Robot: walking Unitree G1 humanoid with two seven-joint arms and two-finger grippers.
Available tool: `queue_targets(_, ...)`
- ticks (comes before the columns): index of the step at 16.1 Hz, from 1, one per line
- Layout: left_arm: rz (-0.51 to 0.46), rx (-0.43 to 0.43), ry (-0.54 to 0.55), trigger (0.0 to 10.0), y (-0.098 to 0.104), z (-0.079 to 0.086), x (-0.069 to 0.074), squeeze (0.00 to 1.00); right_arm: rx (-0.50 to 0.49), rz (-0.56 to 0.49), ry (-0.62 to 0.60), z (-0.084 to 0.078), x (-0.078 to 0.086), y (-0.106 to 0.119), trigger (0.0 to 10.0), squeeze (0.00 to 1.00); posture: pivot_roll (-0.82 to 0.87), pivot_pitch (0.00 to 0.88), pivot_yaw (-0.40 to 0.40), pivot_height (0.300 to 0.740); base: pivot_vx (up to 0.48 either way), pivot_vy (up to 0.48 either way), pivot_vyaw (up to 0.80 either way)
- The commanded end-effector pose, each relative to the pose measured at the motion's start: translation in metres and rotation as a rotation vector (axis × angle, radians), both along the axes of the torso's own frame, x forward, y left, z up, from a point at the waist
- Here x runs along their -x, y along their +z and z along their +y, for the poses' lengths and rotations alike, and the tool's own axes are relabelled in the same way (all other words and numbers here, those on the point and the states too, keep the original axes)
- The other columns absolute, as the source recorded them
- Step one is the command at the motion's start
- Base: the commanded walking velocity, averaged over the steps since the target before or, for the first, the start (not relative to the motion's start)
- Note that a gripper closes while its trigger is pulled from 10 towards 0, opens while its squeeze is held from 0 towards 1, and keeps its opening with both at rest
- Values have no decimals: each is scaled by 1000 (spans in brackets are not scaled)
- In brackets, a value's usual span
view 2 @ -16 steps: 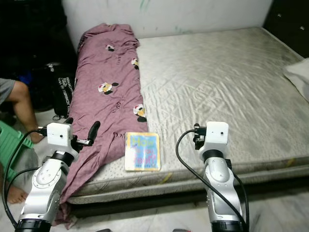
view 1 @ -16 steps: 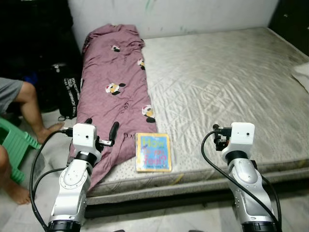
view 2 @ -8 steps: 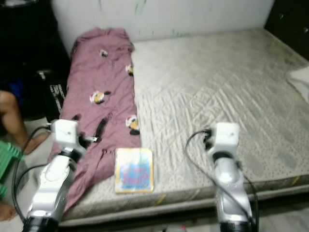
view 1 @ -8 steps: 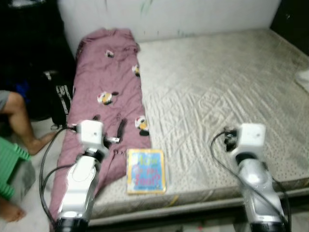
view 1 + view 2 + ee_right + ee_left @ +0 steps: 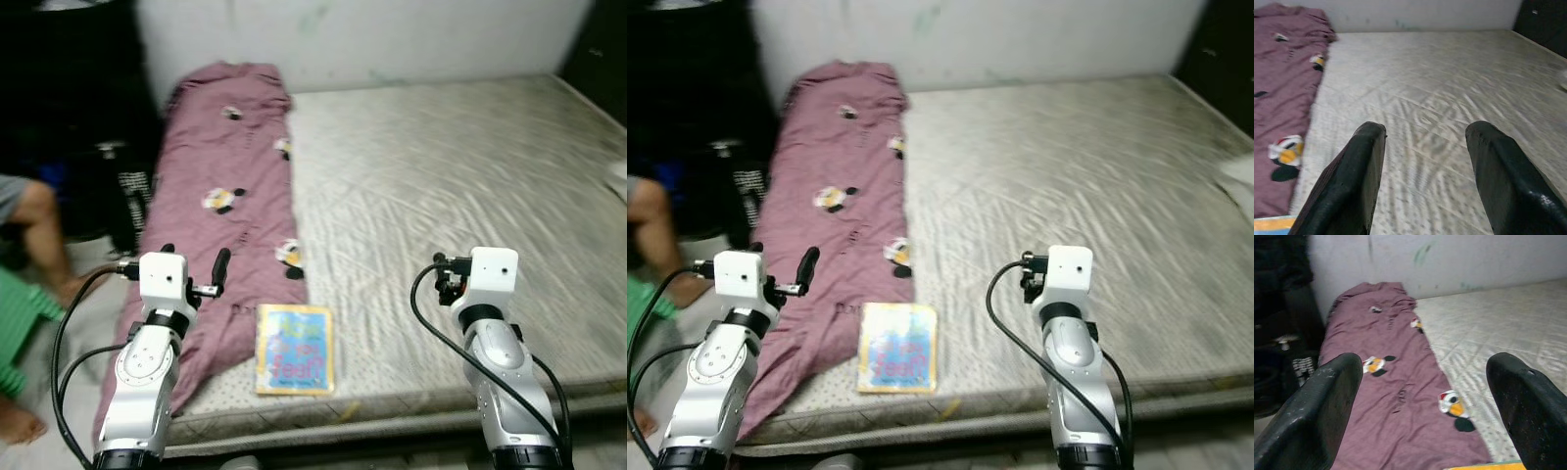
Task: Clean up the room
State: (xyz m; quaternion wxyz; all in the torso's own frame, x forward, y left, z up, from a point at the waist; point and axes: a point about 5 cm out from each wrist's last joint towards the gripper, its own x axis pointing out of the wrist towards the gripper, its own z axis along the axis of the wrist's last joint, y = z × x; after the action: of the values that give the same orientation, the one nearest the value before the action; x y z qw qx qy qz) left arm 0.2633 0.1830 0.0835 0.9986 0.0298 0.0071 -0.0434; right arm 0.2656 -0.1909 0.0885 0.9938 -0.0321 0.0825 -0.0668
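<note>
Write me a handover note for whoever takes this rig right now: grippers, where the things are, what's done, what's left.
Left gripper: open, empty, held above the purple blanket.
Right gripper: open, empty, above the bare mattress.
Blanket lies along the mattress's left side, its near end hanging over the edge. Book lies flat at the near edge, beside the blanket.
A person sits at far left.
Done: nothing picked up yet.
Left: likely the book and blanket.

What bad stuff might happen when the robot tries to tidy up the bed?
The book lies near the mattress edge, so a clumsy grab might push it off. The purple blanket hangs over the side and may snag the left gripper. A person's leg is close beside that arm.
</note>
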Motion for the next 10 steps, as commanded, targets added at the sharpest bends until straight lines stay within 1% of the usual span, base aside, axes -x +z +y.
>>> queue_targets(1, 0, -18, 26, 10000, 2, 6, 2, 0, 4, -8, 11, 4, -2, 5, 10000, 0, -74, 0, 53, 740, 0, 0, 0)
queue_targets(6, 18, -33, 84, 10000, 2, 15, 10, 0, -20, -1, 38, 13, 0, 4, 10000, 0, -61, 0, 60, 740, 0, 0, 0)
queue_targets(7, 27, -30, 101, 10000, 2, 18, 11, 0, -25, 2, 41, 14, 1, 4, 10000, 0, -60, 0, 60, 735, 0, 0, 0)
queue_targets(9, 38, -6, 101, 10000, 1, 20, 13, 0, -34, 3, 44, 14, 2, 4, 10000, 0, -53, 0, 51, 720, 0, 0, 0)
queue_targets(10, 48, -1, 125, 10000, 0, 23, 15, 0, -37, 5, 49, 15, 4, 4, 10000, 0, -54, 0, 45, 700, 0, 0, 0)
